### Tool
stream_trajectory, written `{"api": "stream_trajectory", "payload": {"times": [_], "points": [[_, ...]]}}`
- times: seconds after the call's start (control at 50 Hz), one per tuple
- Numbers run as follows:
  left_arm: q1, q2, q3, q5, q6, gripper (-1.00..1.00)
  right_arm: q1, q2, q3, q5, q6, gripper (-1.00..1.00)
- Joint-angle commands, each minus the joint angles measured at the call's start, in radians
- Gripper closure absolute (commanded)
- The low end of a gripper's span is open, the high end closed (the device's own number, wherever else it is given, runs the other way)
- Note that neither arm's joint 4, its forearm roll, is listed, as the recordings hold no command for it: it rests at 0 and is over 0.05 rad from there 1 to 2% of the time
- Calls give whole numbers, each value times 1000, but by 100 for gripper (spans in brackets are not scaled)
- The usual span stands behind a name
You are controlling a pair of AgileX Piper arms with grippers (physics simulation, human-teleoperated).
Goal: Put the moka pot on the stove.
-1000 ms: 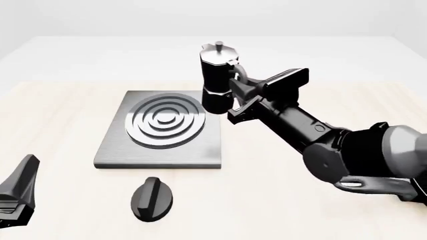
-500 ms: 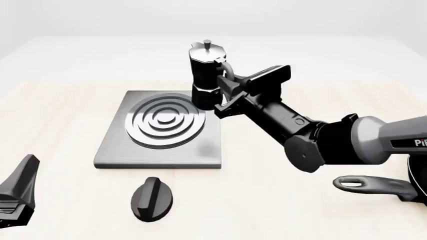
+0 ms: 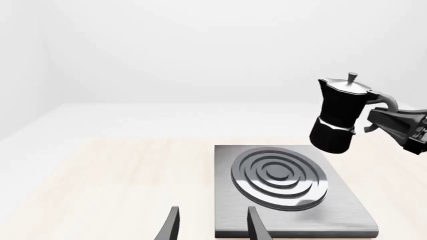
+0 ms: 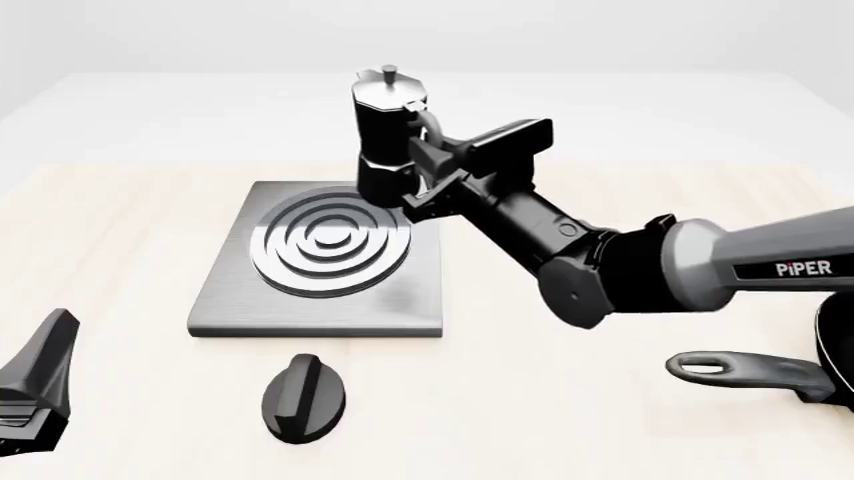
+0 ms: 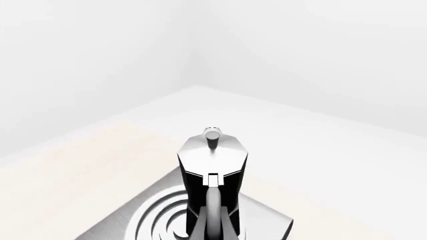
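**Moka pot held by its handle above the stove's far right corner**

Left wrist view: moka pot (image 3: 338,116) is in the air, upright with a slight tilt, base clear of the stove (image 3: 347,205). It sits above the plate's far corner, off the ring burner (image 3: 279,177). Right gripper (image 3: 395,122) comes in from the frame edge, clamped on the pot's curved handle. Left gripper (image 3: 212,227): only two dark fingertips (image 3: 172,226) show, with a clear gap between them and nothing in it. They sit near the stove's near edge.

Front view: right gripper (image 4: 430,168) reaches in from the right, jaws closed on the handle just behind the pot (image 4: 386,135). Pot hangs over the far right corner of the stove (image 4: 227,295), overlapping the edge of the burner rings (image 4: 328,243). Black oval knob (image 4: 303,396) lies on the table (image 4: 561,400) in front of the stove, apart from it. Part of the left arm (image 4: 36,385) shows at the lower left, well away from the pot. Frying pan handle (image 4: 741,369) is at the lower right edge.

Right wrist view: looking along the fingers at the pot (image 5: 213,172), silver lid and knob facing the camera, handle running back to the gripper. Finger contact itself is cut off by the frame. Stove (image 5: 277,225) with rings lies below the pot.
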Motion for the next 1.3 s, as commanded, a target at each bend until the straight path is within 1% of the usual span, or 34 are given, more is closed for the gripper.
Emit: {"api": "stream_trajectory", "payload": {"times": [0.02,0.42,0.48,0.8,1.3], "points": [[0,0,0,0,0,-100,7,34,-55,-6,13,100],[0,0,0,0,0,-100,28,110,-139,-8,12,100],[0,0,0,0,0,-100,43,113,-142,-11,11,100],[0,0,0,0,0,-100,70,168,-185,-11,18,100],[0,0,0,0,0,-100,86,245,-230,-11,29,100]]}}
